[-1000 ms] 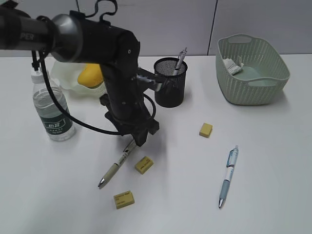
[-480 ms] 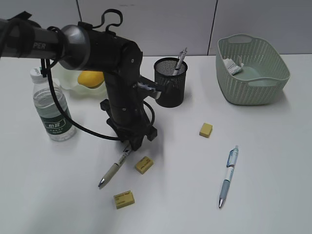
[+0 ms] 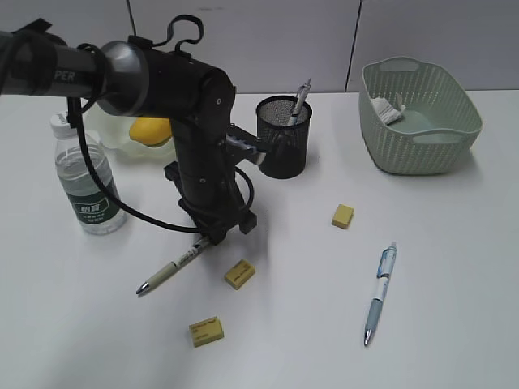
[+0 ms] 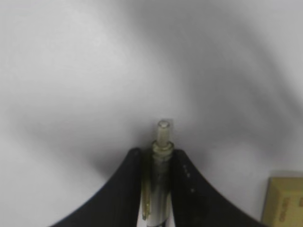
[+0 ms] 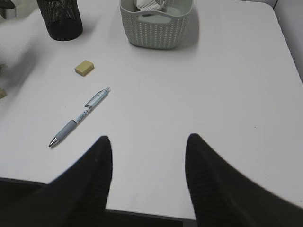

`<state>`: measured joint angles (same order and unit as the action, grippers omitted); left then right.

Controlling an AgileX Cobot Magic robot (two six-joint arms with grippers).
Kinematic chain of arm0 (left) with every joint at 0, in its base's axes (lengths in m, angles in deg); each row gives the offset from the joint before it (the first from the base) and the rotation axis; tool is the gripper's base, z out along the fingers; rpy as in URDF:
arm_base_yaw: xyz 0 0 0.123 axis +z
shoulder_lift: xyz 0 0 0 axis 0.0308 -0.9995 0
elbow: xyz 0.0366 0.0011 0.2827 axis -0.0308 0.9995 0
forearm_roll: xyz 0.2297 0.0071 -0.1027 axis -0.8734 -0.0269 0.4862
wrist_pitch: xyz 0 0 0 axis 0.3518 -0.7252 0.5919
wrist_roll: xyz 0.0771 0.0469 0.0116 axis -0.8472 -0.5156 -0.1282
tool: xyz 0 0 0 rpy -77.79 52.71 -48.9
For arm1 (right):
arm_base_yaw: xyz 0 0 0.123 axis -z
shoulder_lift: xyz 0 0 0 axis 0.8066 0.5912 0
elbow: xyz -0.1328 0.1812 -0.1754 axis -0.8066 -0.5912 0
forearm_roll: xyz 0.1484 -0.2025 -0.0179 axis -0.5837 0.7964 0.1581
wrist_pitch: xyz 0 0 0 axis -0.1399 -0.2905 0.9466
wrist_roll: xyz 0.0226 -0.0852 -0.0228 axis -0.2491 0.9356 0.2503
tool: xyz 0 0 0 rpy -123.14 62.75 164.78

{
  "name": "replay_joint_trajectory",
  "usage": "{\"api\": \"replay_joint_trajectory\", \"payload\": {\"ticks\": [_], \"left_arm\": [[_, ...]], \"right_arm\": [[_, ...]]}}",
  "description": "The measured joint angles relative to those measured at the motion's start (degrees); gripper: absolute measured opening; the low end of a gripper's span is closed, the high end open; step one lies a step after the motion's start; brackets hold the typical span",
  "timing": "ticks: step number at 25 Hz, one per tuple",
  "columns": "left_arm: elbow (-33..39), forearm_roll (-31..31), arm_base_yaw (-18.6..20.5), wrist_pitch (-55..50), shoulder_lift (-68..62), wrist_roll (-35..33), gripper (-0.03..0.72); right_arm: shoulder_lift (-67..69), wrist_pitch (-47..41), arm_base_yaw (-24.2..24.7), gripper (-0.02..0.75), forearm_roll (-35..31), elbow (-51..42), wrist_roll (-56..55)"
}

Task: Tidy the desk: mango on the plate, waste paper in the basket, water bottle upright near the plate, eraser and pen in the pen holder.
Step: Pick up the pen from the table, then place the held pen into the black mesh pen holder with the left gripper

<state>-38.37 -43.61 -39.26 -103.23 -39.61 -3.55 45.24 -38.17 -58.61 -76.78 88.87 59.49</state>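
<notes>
White desk (image 3: 454, 308) partly tidied; left gripper (image 4: 158, 163) pinches the beige pen (image 3: 174, 263) by its top end.

Gripping that end suits dropping it into the pen holder (image 3: 284, 136). Right gripper (image 5: 147, 156) stands spread and empty; blue pen (image 3: 379, 293) and erasers (image 3: 342, 215) remain loose.

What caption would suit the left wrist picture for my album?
Left gripper closed around the clicker end of a beige pen, a yellow eraser beside it on the desk.

Even, bright light is falling on the white table (image 3: 454, 308), casting soft, faint shadows. The exterior and right wrist views are staying fairly sharp. The left wrist view is blurring heavily, with broad grey shadows darkening its surface.
</notes>
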Motion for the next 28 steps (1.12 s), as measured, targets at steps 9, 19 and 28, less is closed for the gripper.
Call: {"api": "replay_joint_trajectory", "payload": {"ticks": [9, 19, 28], "left_arm": [[0.05, 2.45, -0.23, -4.19, 2.12, -0.12, 0.146], [0.0, 3.24, -0.23, -9.08, 4.44, 1.81, 0.146], [2.63, 5.11, -0.9, -1.28, 13.26, 5.71, 0.146]], "right_arm": [[0.0, 0.0, 0.0, 0.405, 0.0, 0.0, 0.0], [0.0, 0.0, 0.0, 0.405, 0.0, 0.0, 0.0], [0.0, 0.0, 0.0, 0.405, 0.0, 0.0, 0.0]]}}
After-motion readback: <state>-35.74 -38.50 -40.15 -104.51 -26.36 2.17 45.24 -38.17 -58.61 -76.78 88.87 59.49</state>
